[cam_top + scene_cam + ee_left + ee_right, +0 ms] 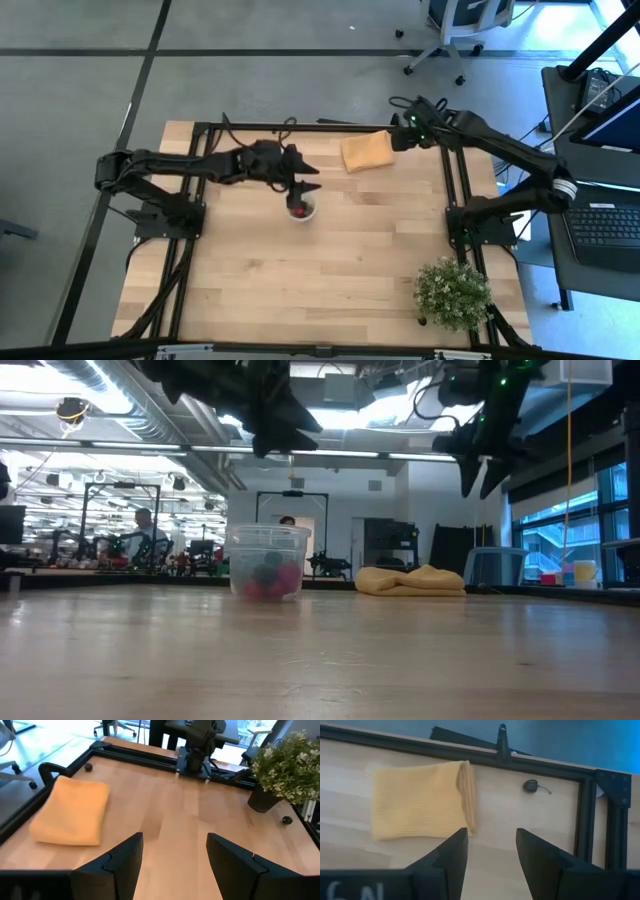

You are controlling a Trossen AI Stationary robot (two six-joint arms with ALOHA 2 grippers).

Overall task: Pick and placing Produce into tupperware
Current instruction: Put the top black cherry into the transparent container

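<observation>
The tupperware [303, 210] is a small round translucent cup [267, 563] standing on its base at the middle of the wooden table. Produce [283, 580] lies inside it, showing as red pieces [300, 211]. My left gripper [307, 185] hovers open just above the cup and toward its far side, pointing to the table's right, with nothing between its fingers [175, 855]. My right gripper [402, 140] hangs open in the air at the far right [481, 478], over the right edge of the orange-yellow cloth [420, 800], its fingers bare [492, 845].
The folded orange-yellow cloth [367, 152] lies flat at the far edge. A bushy green plant with white flowers [452, 292] stands at the near right corner. Small dark round pieces lie by the far frame [531, 785] and beside the plant pot [286, 820]. A black frame [455, 180] rims the table.
</observation>
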